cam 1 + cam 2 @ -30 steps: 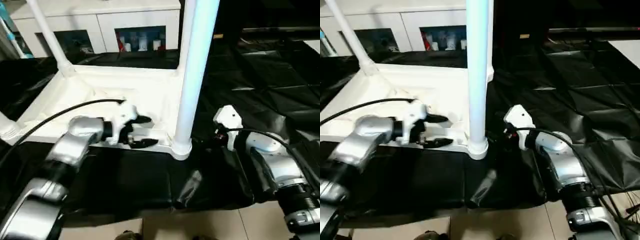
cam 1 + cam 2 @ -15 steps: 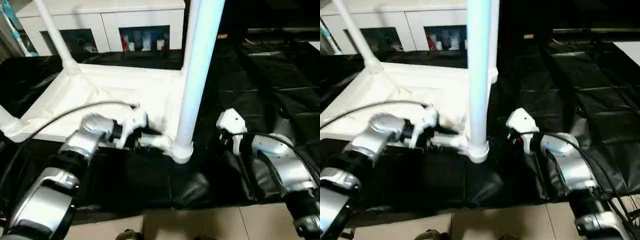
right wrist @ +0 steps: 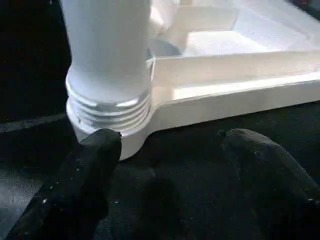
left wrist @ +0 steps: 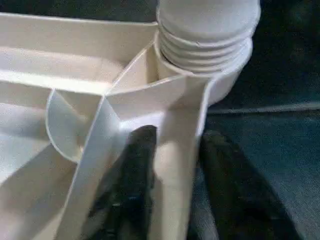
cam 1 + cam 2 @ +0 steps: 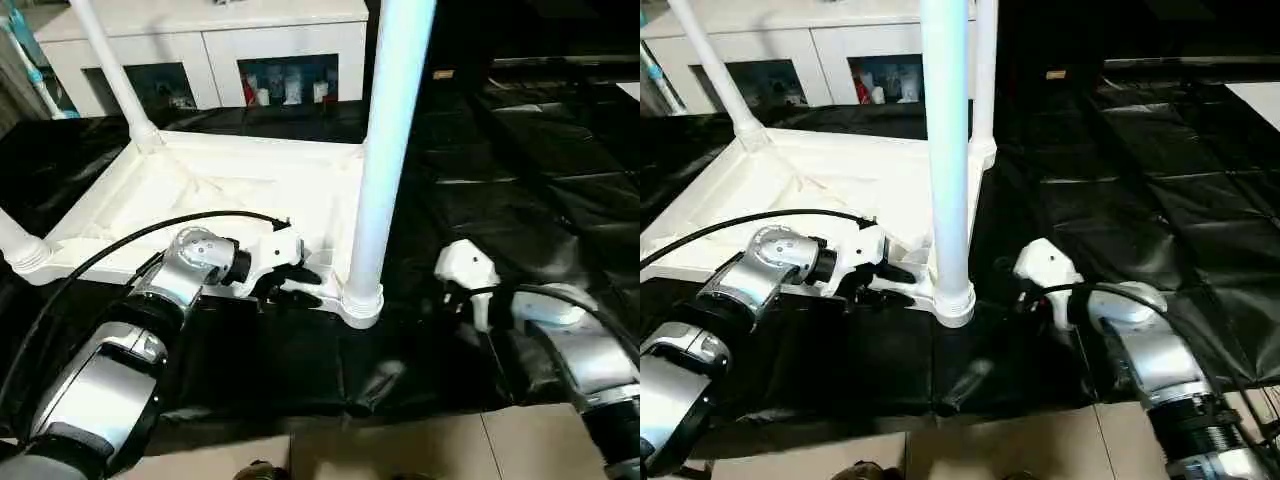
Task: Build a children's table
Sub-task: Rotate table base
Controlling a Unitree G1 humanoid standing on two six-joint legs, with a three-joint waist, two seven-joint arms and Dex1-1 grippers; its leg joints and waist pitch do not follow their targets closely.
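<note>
We have the children's table (image 5: 230,190) lying upside down on the black-draped bench (image 5: 540,170), ribbed underside up, legs standing in the corner sockets. The near-right leg (image 5: 385,150) rises upright from its socket (image 5: 361,300); threads show at its base, so we judge it may not be fully seated.

Left claw (image 5: 298,284): at the near rim (image 4: 175,165) of the tabletop, just beside that socket. The left wrist view shows one black finger (image 4: 131,175) inside the rim wall and the other outside it, the outer one close to it, the inner one still clear of it. We read this as the claw still closing on the rim.

Right claw (image 3: 165,165): fingers spread wide, nothing between them, low over the cloth. One fingertip (image 3: 102,145) sits just by the socket's outer wall; contact cannot be told.

Key relation: the leg's long axis is vertical, and its base lies ahead of the right claw and toward the robot's left. The left claw is also near the socket but occupied with the rim. We judge the right arm the free one to take the leg, with the left steadying the top.
</note>
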